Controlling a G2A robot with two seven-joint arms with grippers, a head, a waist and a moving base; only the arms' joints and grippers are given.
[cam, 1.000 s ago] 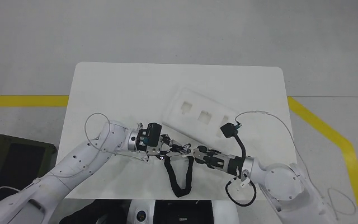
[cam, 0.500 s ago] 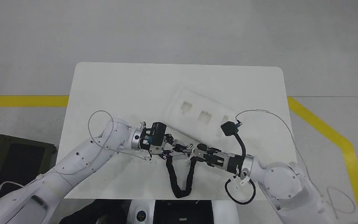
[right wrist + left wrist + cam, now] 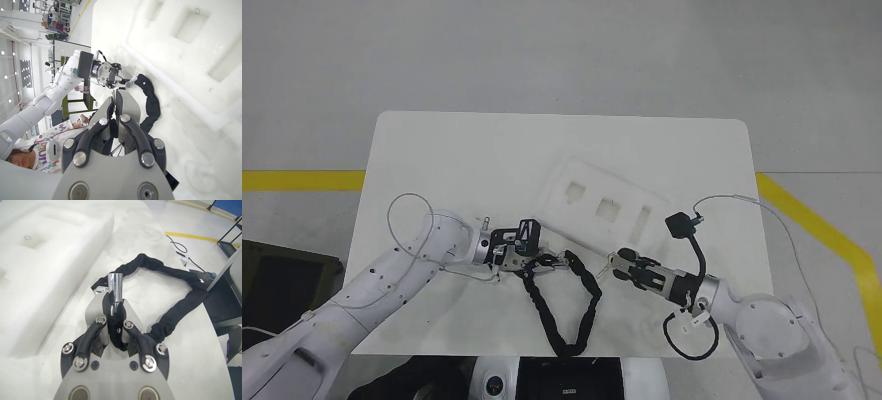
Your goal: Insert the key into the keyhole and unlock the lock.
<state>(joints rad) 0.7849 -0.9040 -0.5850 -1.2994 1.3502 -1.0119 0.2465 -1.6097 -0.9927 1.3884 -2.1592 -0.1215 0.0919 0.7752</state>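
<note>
The lock (image 3: 115,286), a slick, rigid cylinder on a limp, probably heavy chain (image 3: 175,313) lying on the desk (image 3: 442,160), is clamped at its sleeved neck by the closed left end effector (image 3: 114,303), while the thin key (image 3: 113,93) seems pinched in the closed right end effector (image 3: 115,95).

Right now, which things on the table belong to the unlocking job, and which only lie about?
Job: chain lock; its chrome cylinder in the left gripper; what looks like the key in the right gripper.
Lying about: white foam tray; small ring in its recess.
</note>
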